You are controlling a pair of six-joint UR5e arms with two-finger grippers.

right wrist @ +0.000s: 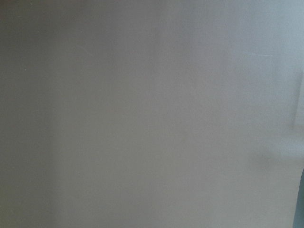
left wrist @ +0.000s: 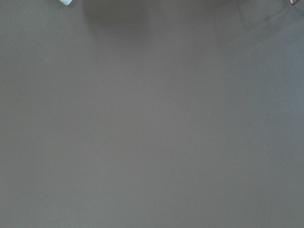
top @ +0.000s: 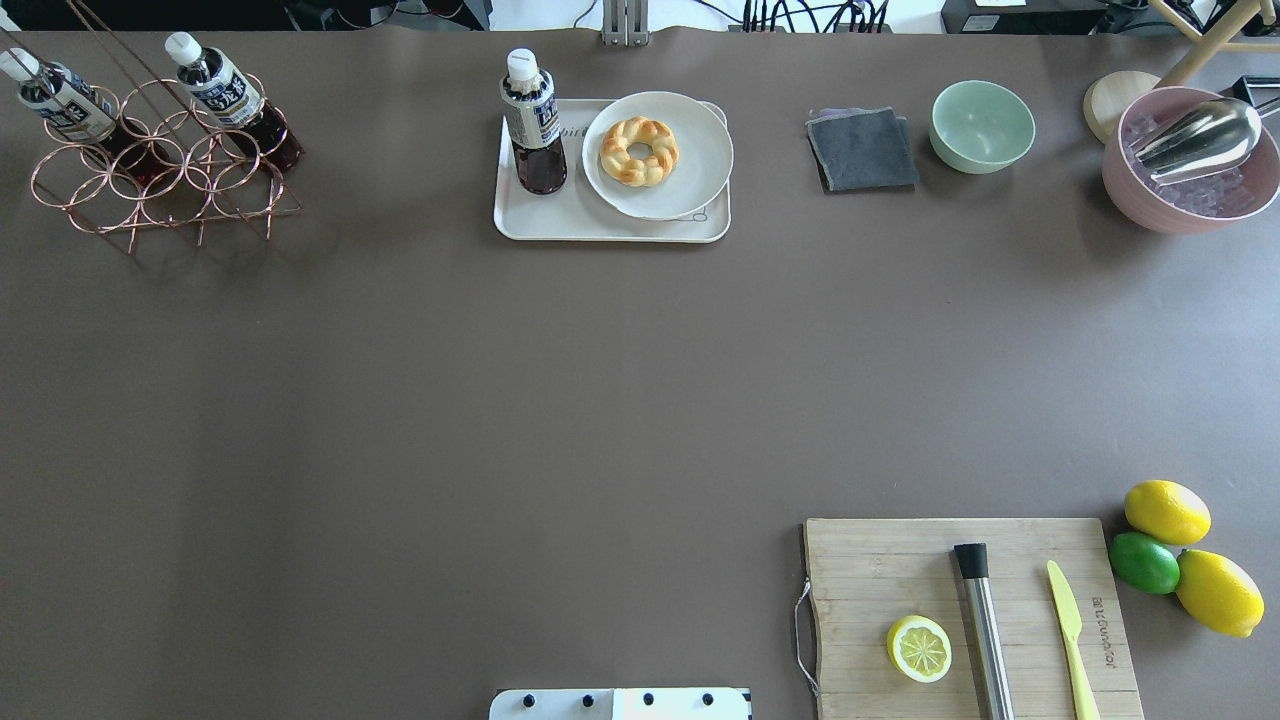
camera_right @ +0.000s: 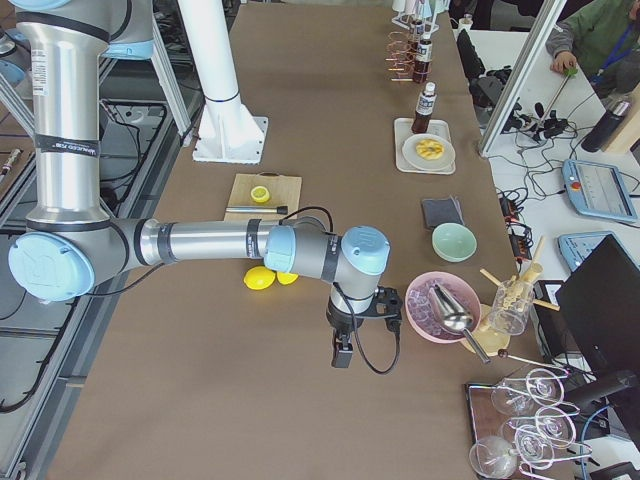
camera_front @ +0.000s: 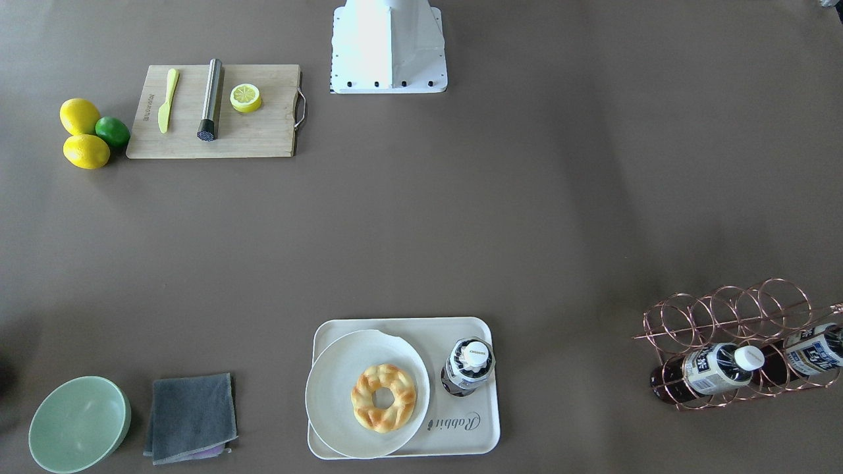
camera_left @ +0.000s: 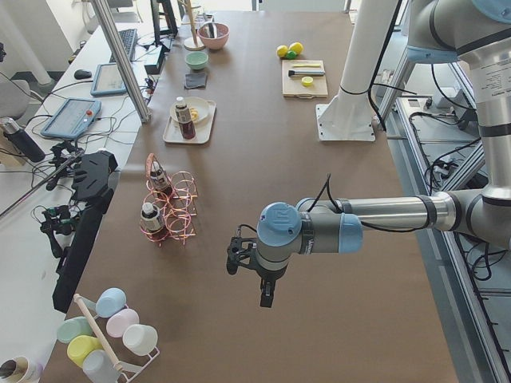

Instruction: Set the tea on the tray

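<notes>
Tea (camera_front: 469, 366) stands upright on the tray (camera_front: 474, 434), cap up, in the strip of tray floor on the robot's left of the plate (camera_front: 329, 395). Its base sits inside the rim, just beside the plate edge; I cannot tell whether the two touch. The plate also rests on the tray, overhanging its rim on the robot's right, and carries a doughnut (camera_front: 383, 397). A wire rack (camera_front: 724, 316) is well apart from the tray on the robot's left, with two more bottles (camera_front: 714, 368) lying in its rings. A grey cloth (camera_front: 191, 417) lies near the tray on the robot's right, and a green bowl (camera_front: 78, 423) sits beyond it. A board (camera_front: 224, 138) lies across the table (camera_front: 461, 230) from the tray, toward the robot base. Left gripper (camera_left: 266, 299) hangs pointing down, far from the tray, past the rack. Right gripper (camera_right: 342, 358) hangs far from the tray at the opposite end. Both show only in the side views, so whether their jaws are apart or together cannot be told. Both wrist views show only bare table.
</notes>
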